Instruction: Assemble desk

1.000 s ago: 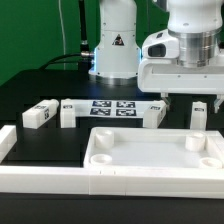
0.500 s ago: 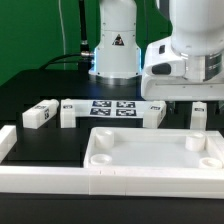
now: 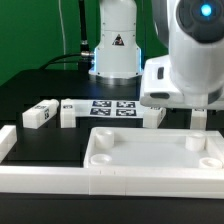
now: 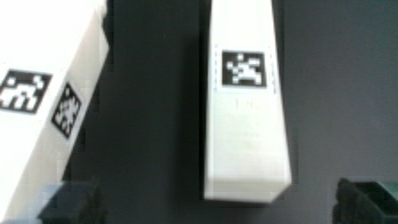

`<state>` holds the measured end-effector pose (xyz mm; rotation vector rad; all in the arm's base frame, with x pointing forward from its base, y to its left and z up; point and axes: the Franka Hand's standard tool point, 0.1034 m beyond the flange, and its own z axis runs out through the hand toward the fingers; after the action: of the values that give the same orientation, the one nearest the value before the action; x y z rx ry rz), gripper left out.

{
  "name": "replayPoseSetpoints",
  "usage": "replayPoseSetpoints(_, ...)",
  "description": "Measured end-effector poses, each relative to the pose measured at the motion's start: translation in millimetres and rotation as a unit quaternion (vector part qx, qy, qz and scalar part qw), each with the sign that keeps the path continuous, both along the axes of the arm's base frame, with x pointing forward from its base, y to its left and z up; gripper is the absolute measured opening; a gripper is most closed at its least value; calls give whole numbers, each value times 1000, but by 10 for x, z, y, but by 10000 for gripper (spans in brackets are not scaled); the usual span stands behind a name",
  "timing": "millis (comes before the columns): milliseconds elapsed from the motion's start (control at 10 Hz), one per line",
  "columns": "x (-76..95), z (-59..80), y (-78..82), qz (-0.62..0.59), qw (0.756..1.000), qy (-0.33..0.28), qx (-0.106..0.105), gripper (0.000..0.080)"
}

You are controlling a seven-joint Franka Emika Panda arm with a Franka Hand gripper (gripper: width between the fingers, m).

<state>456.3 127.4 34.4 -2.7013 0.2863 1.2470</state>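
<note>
Gripper turned nearly in place | leg centred beneath wide-spread gripper

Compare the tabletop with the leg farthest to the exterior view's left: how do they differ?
The tabletop is a wide tray with a raised rim; the leftmost leg is a small block. The leg shows a black-and-white tag; the tabletop shows none. Both are white.

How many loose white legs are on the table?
4. Across the exterior view: first leg far left, second leg beside it, third leg right of the marker board, fourth leg far right. None appears hidden.
</note>
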Motion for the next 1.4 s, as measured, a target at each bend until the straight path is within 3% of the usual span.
replayPoseSetpoints(400,-131,-86,92,15,995,102,17,649)
replayPoseSetpoints(900,-165,-263,220,24,995,95,15,649)
replayPoseSetpoints(1100,-162,-274,244,25,995,92,15,649)
replayPoseSetpoints(1200,-139,-266,229,24,996,90,15,551)
replayPoseSetpoints(1300,-124,-260,221,23,996,89,15,367)
replayPoseSetpoints(1400,-106,-255,216,22,996,87,15,367)
